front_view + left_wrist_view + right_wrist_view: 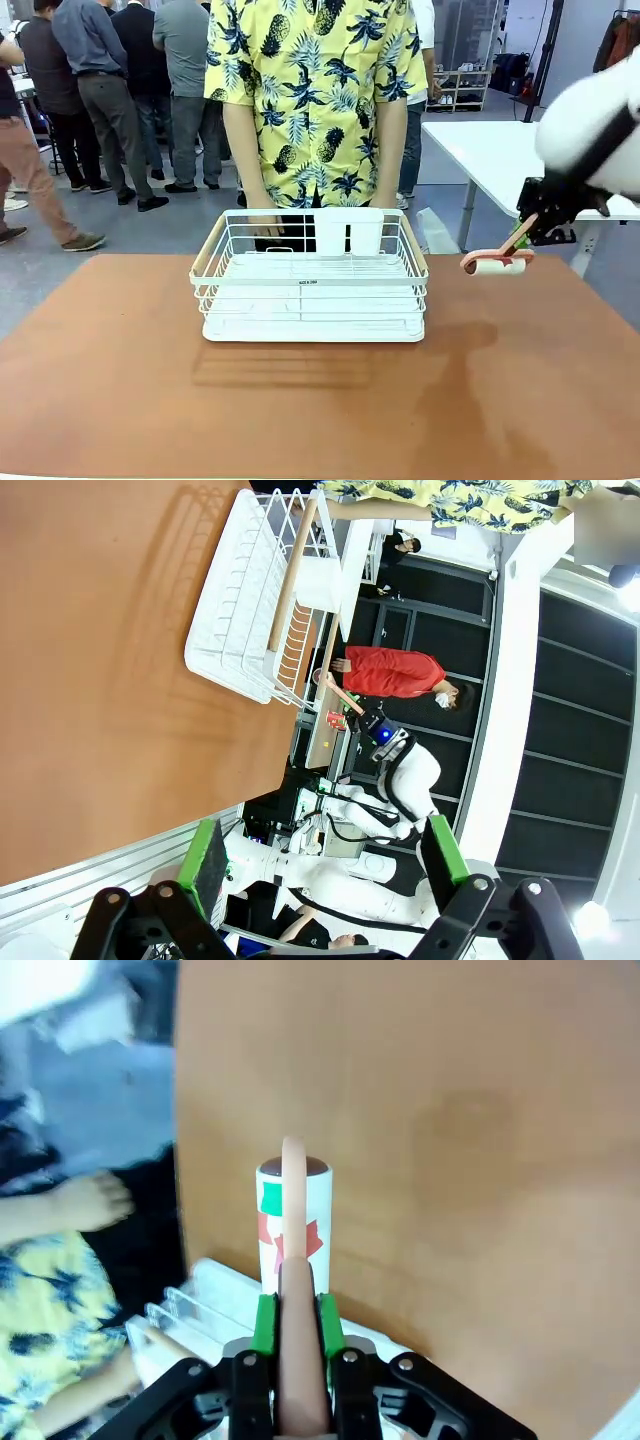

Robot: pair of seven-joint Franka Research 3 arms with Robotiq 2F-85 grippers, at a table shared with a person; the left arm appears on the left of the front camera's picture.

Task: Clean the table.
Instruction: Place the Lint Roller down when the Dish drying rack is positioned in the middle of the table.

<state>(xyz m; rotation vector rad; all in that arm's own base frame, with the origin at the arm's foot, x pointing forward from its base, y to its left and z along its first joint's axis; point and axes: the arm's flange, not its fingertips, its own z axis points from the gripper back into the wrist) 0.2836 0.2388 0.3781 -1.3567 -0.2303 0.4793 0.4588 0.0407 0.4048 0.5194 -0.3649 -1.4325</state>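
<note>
The right end effector (527, 232) is clamped on a lint roller's (497, 263) handle; the worktop (120, 370) lies below it, roller axis roughly level. The left end effector (325, 865) gapes empty.

Matt table (120, 380), white wire rack (310, 285)

At the right of the front view the right arm (590, 125) is a rounded white shell ending in a black wrist mount. The left gripper (325, 865) has black linkages with visible screws and green pads (208, 865). The person (315, 100) wears a yellow short-sleeved shirt printed with dark-blue pineapples and palm leaves.
</note>
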